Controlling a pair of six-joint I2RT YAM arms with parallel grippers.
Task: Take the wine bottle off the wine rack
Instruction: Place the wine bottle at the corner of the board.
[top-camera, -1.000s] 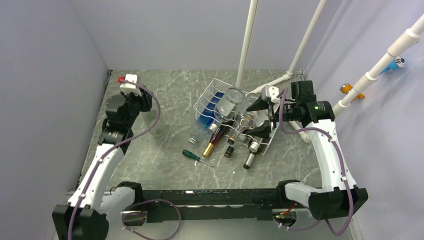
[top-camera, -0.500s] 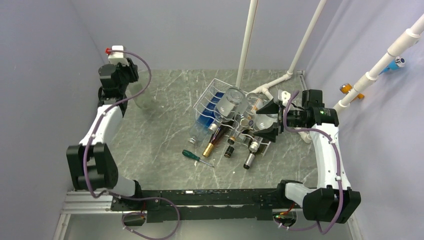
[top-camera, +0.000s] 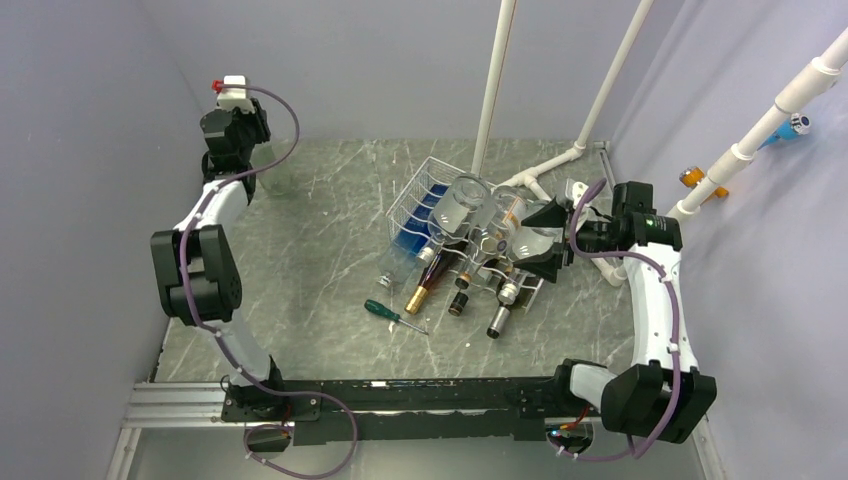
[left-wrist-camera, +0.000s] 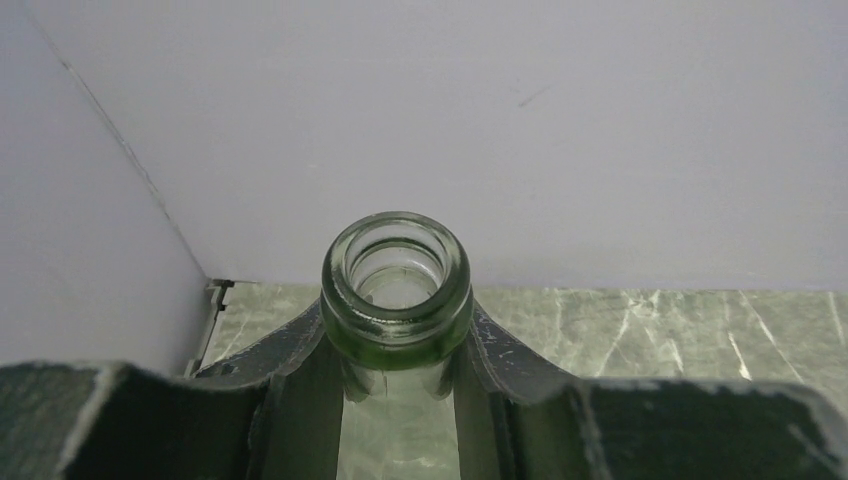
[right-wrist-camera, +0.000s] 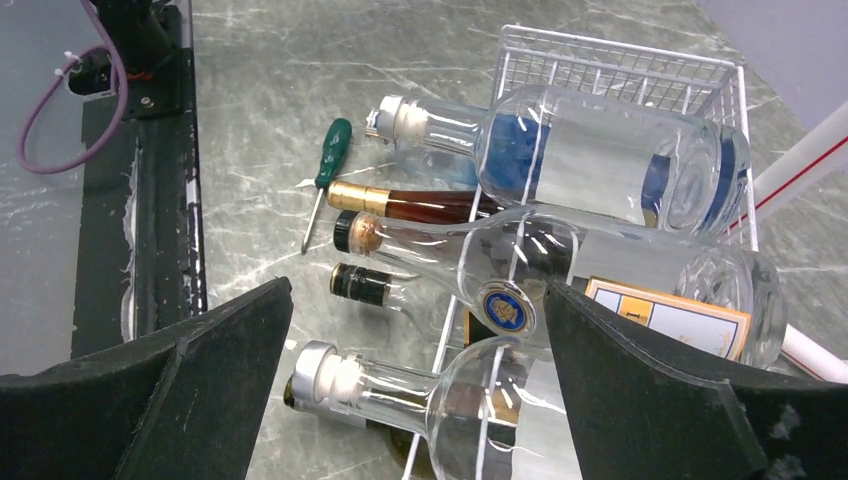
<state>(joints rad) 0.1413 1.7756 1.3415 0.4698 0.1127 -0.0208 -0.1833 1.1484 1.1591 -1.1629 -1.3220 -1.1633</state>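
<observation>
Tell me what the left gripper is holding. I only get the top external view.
Observer: The left wrist view shows the left gripper shut on the neck of a green-tinted bottle. Its mouth is open, with no cap.
Operator: Report the right gripper.
Observer: The right gripper is wide open and holding nothing. It faces an emblem-marked bottle lying on the wine rack.

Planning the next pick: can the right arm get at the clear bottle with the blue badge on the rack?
Probably yes: the right tool is open and directly faces the blue-badge bottle, with nothing between them.
</observation>
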